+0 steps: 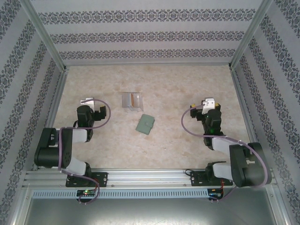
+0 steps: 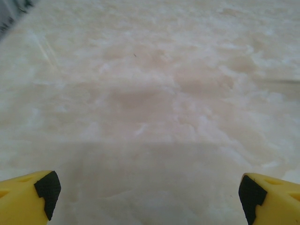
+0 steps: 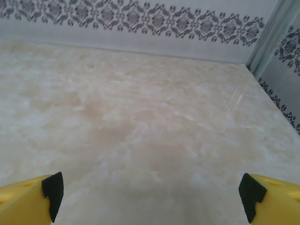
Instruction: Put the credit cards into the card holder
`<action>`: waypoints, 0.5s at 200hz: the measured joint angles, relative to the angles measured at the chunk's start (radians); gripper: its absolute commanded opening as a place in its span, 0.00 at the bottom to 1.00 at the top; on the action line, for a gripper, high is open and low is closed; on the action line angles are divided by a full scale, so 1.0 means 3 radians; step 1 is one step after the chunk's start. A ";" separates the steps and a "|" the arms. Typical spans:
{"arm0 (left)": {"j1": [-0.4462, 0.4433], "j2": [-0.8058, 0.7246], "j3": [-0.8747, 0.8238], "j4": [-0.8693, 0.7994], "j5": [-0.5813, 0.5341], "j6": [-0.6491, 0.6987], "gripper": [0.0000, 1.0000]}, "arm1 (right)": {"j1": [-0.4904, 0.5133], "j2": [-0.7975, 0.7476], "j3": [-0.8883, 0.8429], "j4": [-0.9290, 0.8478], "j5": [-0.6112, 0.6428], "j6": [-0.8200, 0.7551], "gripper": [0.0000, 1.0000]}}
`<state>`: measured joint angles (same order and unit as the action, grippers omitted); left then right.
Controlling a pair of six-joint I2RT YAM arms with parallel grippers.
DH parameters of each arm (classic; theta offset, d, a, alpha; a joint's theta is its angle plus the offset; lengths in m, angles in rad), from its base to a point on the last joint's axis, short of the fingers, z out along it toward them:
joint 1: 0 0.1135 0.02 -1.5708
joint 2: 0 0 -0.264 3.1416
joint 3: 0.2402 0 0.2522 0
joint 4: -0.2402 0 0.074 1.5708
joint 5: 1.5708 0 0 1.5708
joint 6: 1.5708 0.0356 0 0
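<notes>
The left pincer (image 2: pixel 150 199) and right pincer (image 3: pixel 150 199) gaped apart, empty, above the beige marbled worktop (image 1: pixel 187 84); a sage-green folding wallet (image 1: pixel 146 124) lay mid-frame.

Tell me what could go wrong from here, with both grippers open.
1. The clear plastic card holder is pale against the marbled beige table; the left gripper may misjudge its edge and knock it.
2. The sage-green folding wallet lies near it; a reach might shove it.
</notes>
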<state>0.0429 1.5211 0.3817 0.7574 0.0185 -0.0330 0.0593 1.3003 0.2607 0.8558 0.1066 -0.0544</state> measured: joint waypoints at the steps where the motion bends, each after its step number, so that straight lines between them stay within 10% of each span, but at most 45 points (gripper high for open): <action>1: 0.0000 0.0008 0.0000 0.0003 0.0008 0.0000 0.99 | -0.0004 0.0010 0.0000 0.0013 -0.0001 0.0003 0.98; 100: 0.0010 0.0111 0.0041 0.0196 0.0273 0.0013 0.99 | -0.0106 0.0777 0.0332 0.0351 -0.0104 0.0261 0.98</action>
<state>0.0460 1.5543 0.3939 0.8162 0.1005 -0.0292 0.0277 1.5333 0.3603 0.9611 0.0753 0.0238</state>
